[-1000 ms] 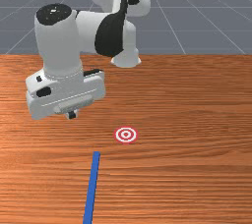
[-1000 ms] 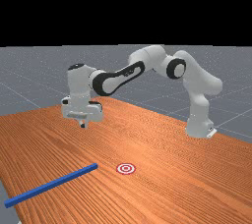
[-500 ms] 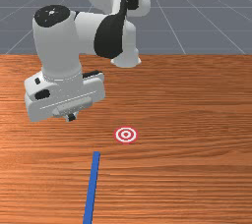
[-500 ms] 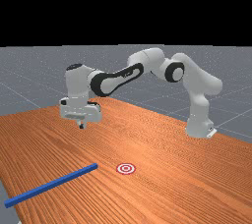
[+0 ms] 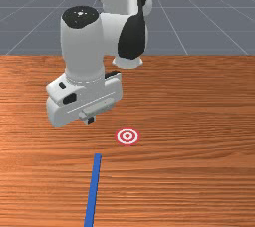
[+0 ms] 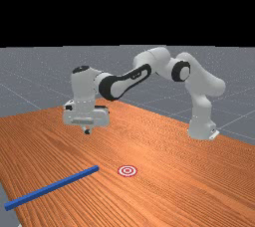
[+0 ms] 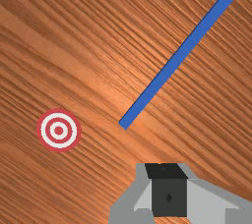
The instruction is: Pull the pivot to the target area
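In the front view my gripper (image 5: 90, 121) hangs above the table, beyond the near end of the long blue bar (image 5: 93, 186) and to the left of the red-and-white target (image 5: 127, 136). The far view has the gripper (image 6: 87, 132) well above the wood, over the arm-side end of the bar (image 6: 52, 187), with the target (image 6: 127, 170) flat on the table to the right. Seen from the wrist, the gripper (image 7: 167, 171) is shut, its fingertips together and holding nothing. The bar (image 7: 182, 56) lies apart from both gripper and target (image 7: 59, 130).
The orange-brown table (image 5: 199, 121) lies under everything. Its edge shows at the far view's lower left, close to the bar's outer end. My arm's base (image 6: 201, 130) stands at the far view's right.
My hand has moved toward the front view's right, slightly lower and closer to the target, and has turned a little. The bar and the target are where they were.
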